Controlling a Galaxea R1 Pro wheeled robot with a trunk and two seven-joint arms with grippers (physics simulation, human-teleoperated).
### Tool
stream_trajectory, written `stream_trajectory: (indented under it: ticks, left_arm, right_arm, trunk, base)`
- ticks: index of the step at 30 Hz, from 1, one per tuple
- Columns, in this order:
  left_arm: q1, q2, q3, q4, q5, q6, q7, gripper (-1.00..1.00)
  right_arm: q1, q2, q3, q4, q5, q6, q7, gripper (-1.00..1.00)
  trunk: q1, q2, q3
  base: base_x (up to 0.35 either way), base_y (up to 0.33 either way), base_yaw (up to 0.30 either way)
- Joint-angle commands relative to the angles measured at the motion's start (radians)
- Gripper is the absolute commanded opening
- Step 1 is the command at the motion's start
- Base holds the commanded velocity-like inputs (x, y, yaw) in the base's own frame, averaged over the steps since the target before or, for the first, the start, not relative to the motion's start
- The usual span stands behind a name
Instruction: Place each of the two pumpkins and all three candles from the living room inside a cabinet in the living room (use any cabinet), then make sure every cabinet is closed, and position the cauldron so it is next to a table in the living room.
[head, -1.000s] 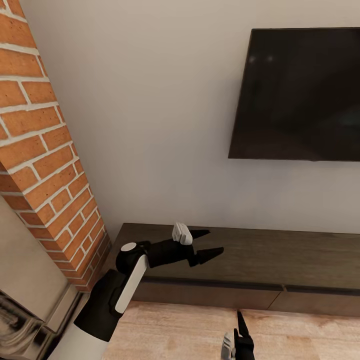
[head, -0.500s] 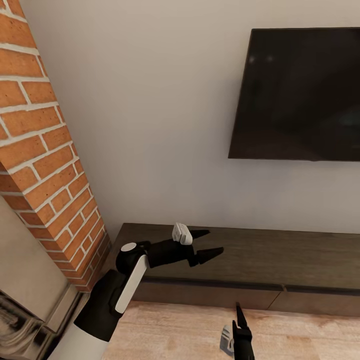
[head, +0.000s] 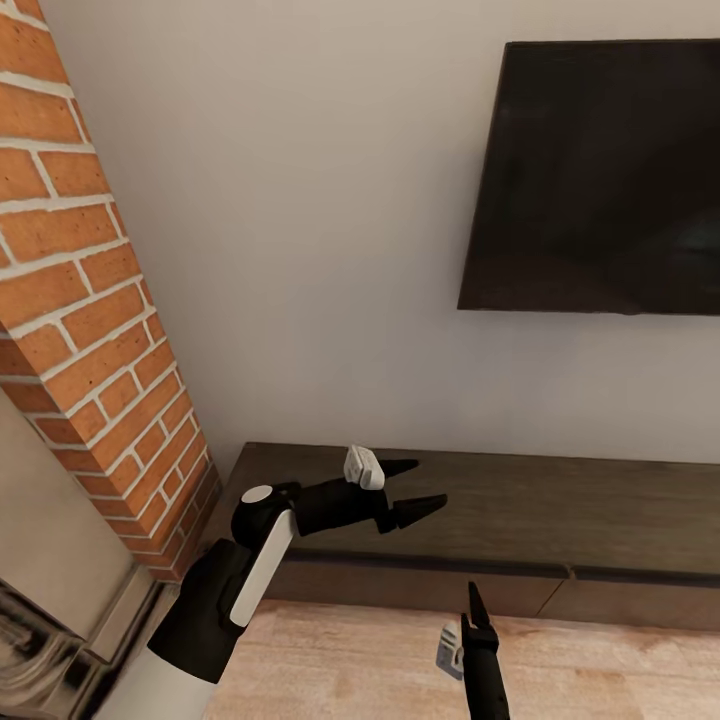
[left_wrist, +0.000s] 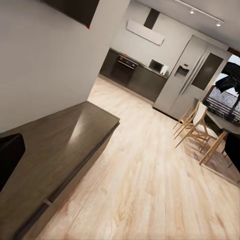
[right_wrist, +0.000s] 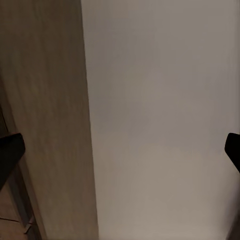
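Facing closed cabinet (head: 560, 520) under wall TV (head: 600, 180); left gripper (head: 415, 488) and right gripper (head: 470, 610) both spread, empty

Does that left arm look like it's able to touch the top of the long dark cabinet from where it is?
Probably yes. The left gripper, jaws open, hovers over the cabinet top's near left end, with nothing between them; a short drop should reach it.

The long, low, dark-brown wooden cabinet (head: 520, 515) stands on the light wood floor against the white wall, its flat top bare and faintly glossy, its handle-less drawer fronts all flush and closed, with one vertical seam between two fronts visible toward its right part.
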Motion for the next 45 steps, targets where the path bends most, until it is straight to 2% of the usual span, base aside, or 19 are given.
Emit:
stream_trajectory:
  ticks: [1,20,27,32,33,40,45]
  left_arm:
    - [0.0,0.0,0.0,0.0,0.0,0.0,0.0,1.0]
    - [0.0,-0.003,0.001,-0.009,0.0,0.003,0.008,1.0]
    - [-0.017,-0.007,0.03,-0.032,0.0,0.002,0.015,1.0]
    - [-0.048,-0.005,0.078,-0.028,-0.003,0.005,0.017,1.0]
    - [-0.058,-0.006,0.104,-0.026,-0.003,0.006,0.02,1.0]
    - [-0.091,-0.005,0.113,-0.024,-0.001,0.011,0.069,1.0]
    - [-0.109,-0.005,0.124,-0.007,-0.002,0.012,0.082,1.0]
  right_arm:
    - [-0.001,0.0,0.0,0.001,0.0,0.0,0.0,1.0]
    - [-0.003,0.0,-0.001,0.002,-0.001,0.001,0.0,1.0]
    - [-0.002,0.006,0.0,0.023,-0.002,0.003,-0.003,1.0]
    - [-0.002,0.008,0.0,0.026,-0.001,0.007,-0.005,1.0]
    - [-0.002,0.009,0.0,0.026,0.0,0.009,-0.007,1.0]
    - [-0.002,0.008,0.0,0.026,0.002,0.007,-0.008,1.0]
    - [-0.008,0.006,0.0,0.016,0.004,0.007,-0.009,1.0]
  trunk:
    - [0.004,-0.007,-0.003]
    - [0.077,-0.14,-0.063]
    - [0.104,-0.189,-0.085]
    - [0.123,-0.224,-0.1]
    - [0.127,-0.231,-0.103]
    - [0.153,-0.28,-0.125]
    - [0.173,-0.315,-0.141]
  base:
    - [0.0,0.0,0.0]
    - [0.0,0.0,0.0]
    - [0.0,0.0,0.0]
    - [0.0,0.0,0.0]
    - [0.0,0.0,0.0]
    - [0.0,0.0,0.0]
    - [0.0,0.0,0.0]
